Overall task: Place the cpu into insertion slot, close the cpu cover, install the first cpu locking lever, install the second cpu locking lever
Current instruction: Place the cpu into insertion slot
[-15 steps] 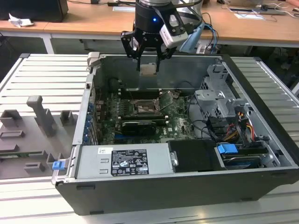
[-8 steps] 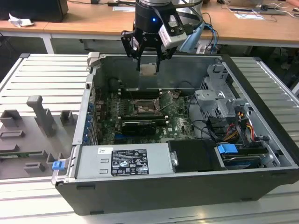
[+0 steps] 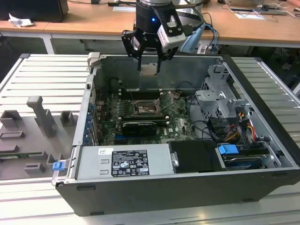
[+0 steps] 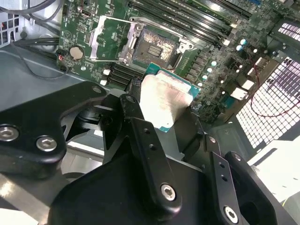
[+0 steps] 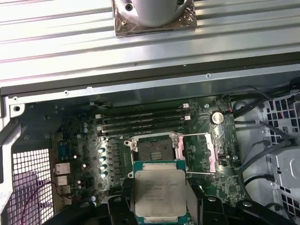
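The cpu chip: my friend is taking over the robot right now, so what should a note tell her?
The gripper has its fingers shut on the cpu, held in the air over the computer case. The insertion slot is empty. The cpu cover is swung open beside it. Done: chip picked up. Left: all the other steps.

You have the silvery cpu [image 5: 159,192] aloft, apart from the bare insertion slot [image 5: 152,149]; cpu cover [image 5: 199,152] lies open beside it.
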`<state>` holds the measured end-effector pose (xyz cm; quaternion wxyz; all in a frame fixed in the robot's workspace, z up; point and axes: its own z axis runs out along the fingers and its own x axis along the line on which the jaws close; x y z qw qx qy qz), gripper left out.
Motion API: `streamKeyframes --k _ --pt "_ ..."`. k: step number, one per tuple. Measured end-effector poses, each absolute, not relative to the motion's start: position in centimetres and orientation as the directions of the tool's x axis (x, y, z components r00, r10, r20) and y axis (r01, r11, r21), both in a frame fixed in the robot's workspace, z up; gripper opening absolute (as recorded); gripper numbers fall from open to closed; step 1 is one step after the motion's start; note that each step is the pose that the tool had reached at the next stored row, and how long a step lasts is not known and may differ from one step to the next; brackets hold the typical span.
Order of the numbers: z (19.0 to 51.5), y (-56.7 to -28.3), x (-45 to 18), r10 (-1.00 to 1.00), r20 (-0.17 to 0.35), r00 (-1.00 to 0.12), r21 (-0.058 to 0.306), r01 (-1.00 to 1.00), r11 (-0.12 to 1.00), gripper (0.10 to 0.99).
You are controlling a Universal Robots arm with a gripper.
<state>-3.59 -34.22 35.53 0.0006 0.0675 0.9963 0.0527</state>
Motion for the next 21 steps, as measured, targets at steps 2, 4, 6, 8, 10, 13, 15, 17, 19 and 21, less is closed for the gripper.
streamKeyframes --k 2,4,6,8,10,13,15,17,19,21 --pt "35.53 -34.22 -3.59 0.156 0.006 -0.988 0.105 0.156 0.982 0.529" --pt "35.53 -34.22 -3.59 0.172 0.006 -0.985 0.105 0.171 0.98 0.529" --pt "35.53 -34.22 -3.59 0.188 0.006 -0.982 0.105 0.187 0.977 0.529" --pt "35.53 -34.22 -3.59 0.194 0.006 -0.981 0.105 0.193 0.976 0.529" --pt "35.53 -34.22 -3.59 0.202 0.006 -0.979 0.105 0.202 0.974 0.529" --pt "35.5 -34.22 -3.59 0.205 0.006 -0.979 0.105 0.205 0.973 0.529" --pt "35.47 -34.22 -3.59 0.205 0.006 -0.979 0.105 0.205 0.973 0.529" --pt "35.43 -34.22 -3.59 0.205 0.006 -0.979 0.105 0.205 0.973 0.529" --pt "35.41 -34.22 -3.59 0.205 0.006 -0.979 0.105 0.205 0.973 0.529" --pt "35.4 -34.22 -3.6 0.221 0.006 -0.975 0.105 0.22 0.97 0.529"
